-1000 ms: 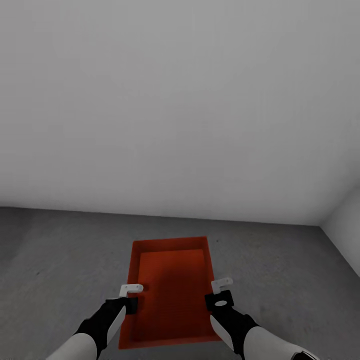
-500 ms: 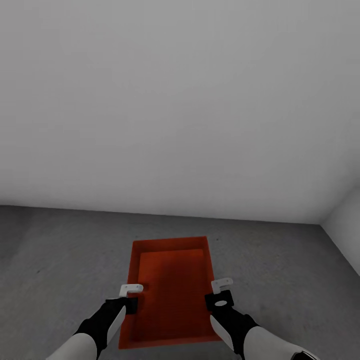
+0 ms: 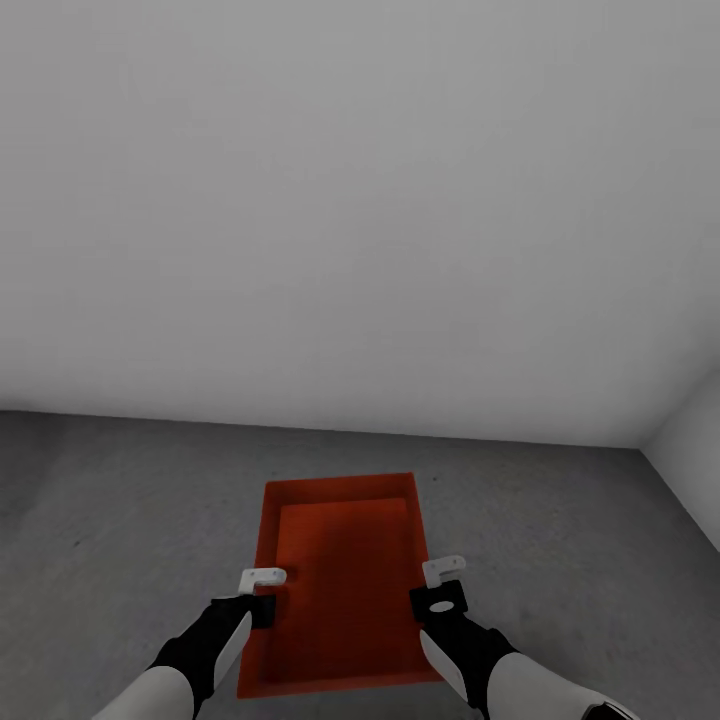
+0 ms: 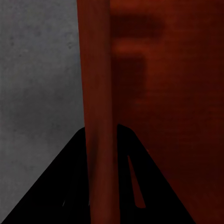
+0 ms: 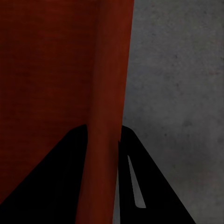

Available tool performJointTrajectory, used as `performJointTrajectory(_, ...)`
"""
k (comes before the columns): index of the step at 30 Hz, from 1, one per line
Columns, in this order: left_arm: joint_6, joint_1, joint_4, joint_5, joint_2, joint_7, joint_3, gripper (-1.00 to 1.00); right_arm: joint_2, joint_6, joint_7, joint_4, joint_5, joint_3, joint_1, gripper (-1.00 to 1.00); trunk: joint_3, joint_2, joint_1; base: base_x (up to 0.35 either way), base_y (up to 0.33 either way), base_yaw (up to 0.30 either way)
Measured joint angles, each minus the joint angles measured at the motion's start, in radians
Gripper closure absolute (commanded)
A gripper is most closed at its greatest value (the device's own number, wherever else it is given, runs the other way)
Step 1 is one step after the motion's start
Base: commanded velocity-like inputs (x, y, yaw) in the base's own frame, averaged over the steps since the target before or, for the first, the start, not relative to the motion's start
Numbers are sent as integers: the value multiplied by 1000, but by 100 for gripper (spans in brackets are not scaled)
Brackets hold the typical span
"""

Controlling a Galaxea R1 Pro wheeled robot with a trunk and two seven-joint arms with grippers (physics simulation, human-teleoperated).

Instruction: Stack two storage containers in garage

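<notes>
One orange-red storage container (image 3: 340,570) lies lengthwise in front of me over the dark grey concrete floor (image 3: 120,500) of the garage; I cannot tell whether it rests on the floor. My left gripper (image 3: 262,590) is shut on its left long wall, my right gripper (image 3: 440,585) on its right long wall. In the left wrist view the container's thin wall (image 4: 98,93) runs between the black fingers of the left gripper (image 4: 100,135). The right wrist view shows the same: the wall (image 5: 112,93) is clamped in the right gripper (image 5: 102,133). The bin is lidless with nothing inside.
A plain white-grey wall (image 3: 360,200) stands a short way beyond the container. A second wall (image 3: 695,450) meets it at a corner on the right. Bare concrete (image 4: 37,70) (image 5: 177,70) spreads on both sides of the bin.
</notes>
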Motion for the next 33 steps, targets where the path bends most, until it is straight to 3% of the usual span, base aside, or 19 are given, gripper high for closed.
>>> performJointTrajectory(16, 0, 0, 0, 0, 0, 0, 0, 100, 0, 0, 0, 0, 0, 0, 0, 100, 0, 0, 0, 0, 0, 0)
performJointTrajectory(33, 0, 0, 0, 0, 0, 0, 0, 100, 0, 0, 0, 0, -2, 2, 0, 100, -26, 0, 0, 0, 0, 0)
